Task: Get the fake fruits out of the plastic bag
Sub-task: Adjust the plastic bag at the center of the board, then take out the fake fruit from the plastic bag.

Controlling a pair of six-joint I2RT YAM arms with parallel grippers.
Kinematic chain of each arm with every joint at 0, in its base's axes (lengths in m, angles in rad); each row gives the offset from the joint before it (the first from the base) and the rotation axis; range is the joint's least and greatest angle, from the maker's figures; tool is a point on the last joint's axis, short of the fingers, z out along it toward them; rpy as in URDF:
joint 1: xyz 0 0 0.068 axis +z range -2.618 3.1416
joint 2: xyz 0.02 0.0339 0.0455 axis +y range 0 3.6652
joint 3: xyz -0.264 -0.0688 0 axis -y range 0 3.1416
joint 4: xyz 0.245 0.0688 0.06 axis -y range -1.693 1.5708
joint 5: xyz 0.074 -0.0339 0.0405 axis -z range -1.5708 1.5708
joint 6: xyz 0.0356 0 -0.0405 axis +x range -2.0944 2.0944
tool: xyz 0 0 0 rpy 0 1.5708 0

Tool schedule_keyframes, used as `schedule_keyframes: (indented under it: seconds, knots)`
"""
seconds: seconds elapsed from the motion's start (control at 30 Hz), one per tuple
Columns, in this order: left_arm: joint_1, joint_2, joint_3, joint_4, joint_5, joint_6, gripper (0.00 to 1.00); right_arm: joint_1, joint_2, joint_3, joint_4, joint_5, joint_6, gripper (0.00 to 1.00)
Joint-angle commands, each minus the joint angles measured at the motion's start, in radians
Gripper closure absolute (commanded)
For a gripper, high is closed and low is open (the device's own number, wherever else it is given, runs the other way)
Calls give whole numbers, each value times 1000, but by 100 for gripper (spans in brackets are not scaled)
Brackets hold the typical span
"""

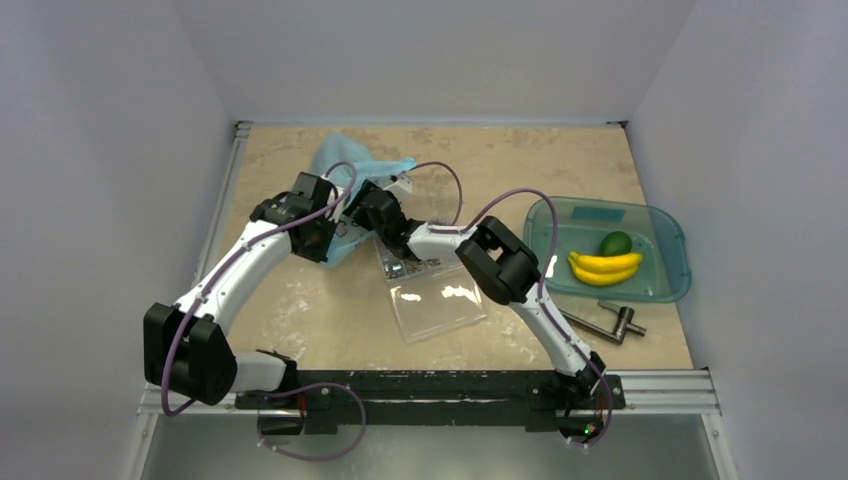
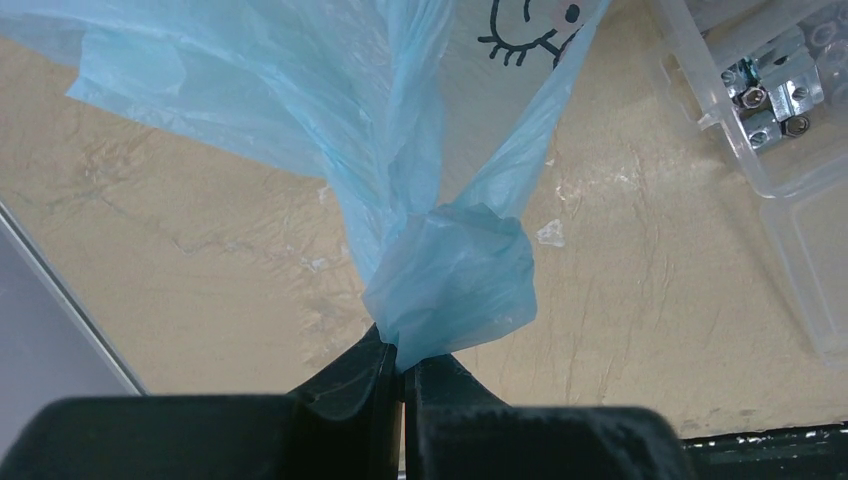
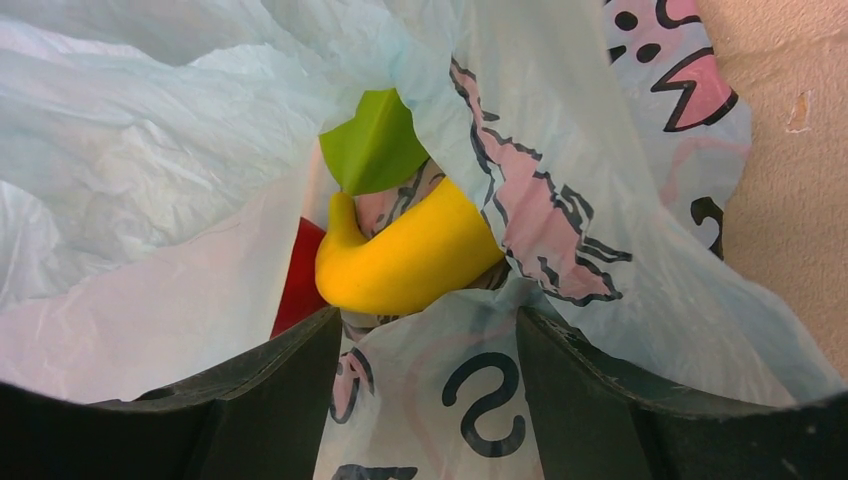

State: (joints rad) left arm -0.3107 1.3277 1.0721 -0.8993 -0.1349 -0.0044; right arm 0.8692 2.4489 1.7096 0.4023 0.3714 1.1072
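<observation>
The light-blue plastic bag lies at the back left of the table. My left gripper is shut on a twisted corner of the bag and holds it up. My right gripper is open at the bag's mouth, its jaws apart with bag film between them. Inside the bag I see a yellow banana, a green fruit behind it and a red fruit to its left. In the top view both grippers, left and right, meet at the bag.
A teal oval tray at the right holds a bunch of yellow bananas and a green fruit. A clear plastic box with metal parts lies open in front of the bag. A metal tool lies near the right arm.
</observation>
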Motion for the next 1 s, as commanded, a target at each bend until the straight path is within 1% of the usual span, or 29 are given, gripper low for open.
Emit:
schedule_keyframes:
  seconds: [0.0, 0.13, 0.2, 0.3, 0.4, 0.53, 0.63, 0.73, 0.97]
  knots:
    - [-10, -7, 10, 5, 19, 26, 100, -12, -72, 7, 2, 14, -11, 35]
    - [-12, -25, 9, 14, 24, 21, 100, -15, -86, 14, 9, 23, -5, 38]
    - [-17, -35, 8, 19, 28, 21, 100, -16, -77, 32, -6, 31, 5, 44]
    - [-23, -46, 4, 25, 27, 21, 100, -19, -60, 54, -17, 27, 26, 56]
    - [-27, -48, 6, 26, 32, 22, 100, -20, -26, 95, -42, 24, 31, 63]
    - [-28, -43, 9, 25, 34, 24, 100, -21, -29, 93, -25, 12, 22, 68]
    - [-28, -40, 15, 25, 32, 25, 100, -21, -69, 74, -32, -2, 8, 68]
    - [-28, -41, 21, 25, 33, 25, 100, -18, -114, 51, -10, -5, 6, 61]
    - [-28, -78, 10, 39, 25, 23, 100, -39, -11, 174, -89, -18, 13, 60]
